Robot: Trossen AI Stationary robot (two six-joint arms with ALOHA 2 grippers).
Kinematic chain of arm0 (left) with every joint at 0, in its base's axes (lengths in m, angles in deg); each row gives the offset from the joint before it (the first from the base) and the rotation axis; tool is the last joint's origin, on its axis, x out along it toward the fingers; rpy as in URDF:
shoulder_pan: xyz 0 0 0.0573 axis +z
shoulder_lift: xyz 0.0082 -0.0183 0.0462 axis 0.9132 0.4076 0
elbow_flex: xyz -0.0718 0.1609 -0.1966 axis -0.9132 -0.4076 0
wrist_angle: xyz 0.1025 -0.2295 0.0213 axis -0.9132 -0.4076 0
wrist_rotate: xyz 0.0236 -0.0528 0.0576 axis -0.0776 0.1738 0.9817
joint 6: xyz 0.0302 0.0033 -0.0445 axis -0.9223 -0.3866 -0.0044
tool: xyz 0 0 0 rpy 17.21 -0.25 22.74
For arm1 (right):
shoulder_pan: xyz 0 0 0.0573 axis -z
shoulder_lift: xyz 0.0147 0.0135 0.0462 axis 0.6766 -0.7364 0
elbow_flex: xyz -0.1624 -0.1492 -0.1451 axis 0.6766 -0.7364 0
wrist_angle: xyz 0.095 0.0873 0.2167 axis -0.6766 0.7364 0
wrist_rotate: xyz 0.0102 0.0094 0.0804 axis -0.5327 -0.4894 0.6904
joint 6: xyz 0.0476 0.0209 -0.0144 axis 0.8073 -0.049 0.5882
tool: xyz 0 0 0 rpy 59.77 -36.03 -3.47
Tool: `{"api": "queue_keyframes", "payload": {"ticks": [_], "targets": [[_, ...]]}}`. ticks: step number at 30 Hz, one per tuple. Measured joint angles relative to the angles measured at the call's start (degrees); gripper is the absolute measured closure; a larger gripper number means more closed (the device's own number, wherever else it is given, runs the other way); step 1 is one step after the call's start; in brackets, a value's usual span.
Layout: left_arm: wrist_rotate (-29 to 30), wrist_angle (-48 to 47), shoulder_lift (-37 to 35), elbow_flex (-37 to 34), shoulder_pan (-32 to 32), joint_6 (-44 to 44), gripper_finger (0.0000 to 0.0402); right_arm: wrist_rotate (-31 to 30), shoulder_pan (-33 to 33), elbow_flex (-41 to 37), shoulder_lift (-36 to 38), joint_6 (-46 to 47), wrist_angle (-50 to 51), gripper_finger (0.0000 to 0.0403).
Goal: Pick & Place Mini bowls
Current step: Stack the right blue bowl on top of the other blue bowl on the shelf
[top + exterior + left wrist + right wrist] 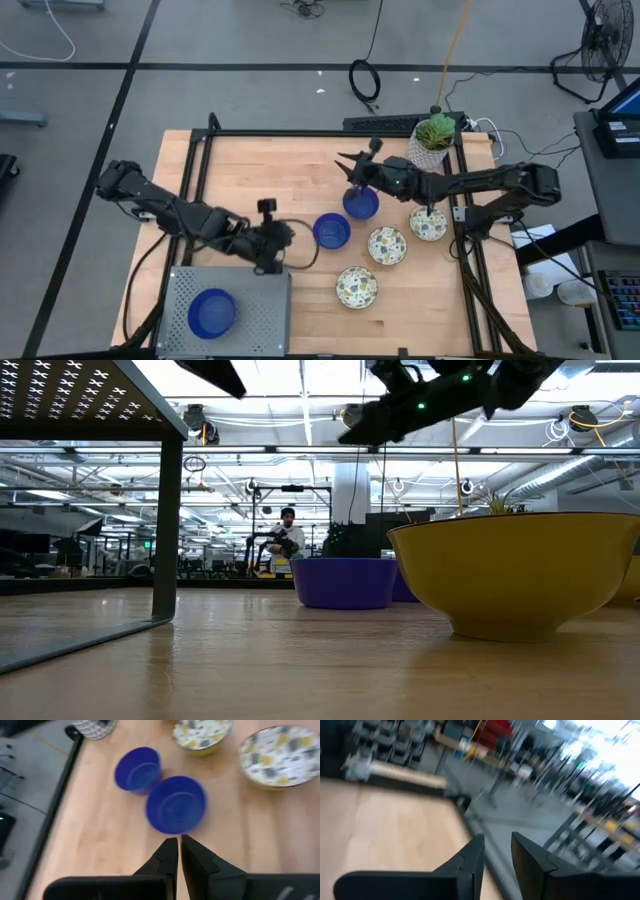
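Two deep blue mini bowls [331, 232] [361, 203] stand side by side on their bases on the wooden table. Three speckled cream bowls [387, 245] [356, 288] [428, 223] stand to their right. A third blue bowl [212, 312] sits on a grey perforated platform [260, 300]. My left gripper [290, 235] is shut and empty, just left of the nearer blue bowl [176, 804]. My right gripper [347, 165] is open and empty, raised above the table by the farther blue bowl's far-left side; its wrist view [497, 845] shows only table and room.
A white pot with a green plant [432, 140] stands at the table's far right corner. The grey platform stands on legs [167, 530] at the near left. A black frame rail [462, 230] runs along the right side. A person [287, 535] is far back in the room.
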Motion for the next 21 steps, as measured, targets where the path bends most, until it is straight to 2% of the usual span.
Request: {"api": "queue_keyframes", "payload": {"ticks": [4, 7, 12, 17, 21], "targets": [[-0.8, -0.1, 0.0, 0.0, 4.8, -4.5, 0.0376, 2.8, 0.9, 0.0, 5.1, 7.7, 14.2, 0.0316], [-5.2, 0.2, 0.0, 0.0, 8.6, -8.3, 0.0376, 6.0, 3.0, 0.0, 7.6, 14.4, 24.8, 0.0316], [-15.5, 4.7, 0.0, 0.0, 14.7, -17.0, 0.0376, 6.9, 6.6, 0.0, 8.6, 23.1, 37.0, 0.0316], [-31.1, 13.8, 0.4, 0.0, 20.8, -26.7, 0.0376, 7.4, 8.6, 0.0, 7.1, 27.1, 45.1, 0.0316], [-36.8, 17.3, 0.7, 0.0, 25.2, -31.7, 0.0376, 7.4, 8.9, 0.0, 6.6, 28.2, 47.3, 0.0316]]}}
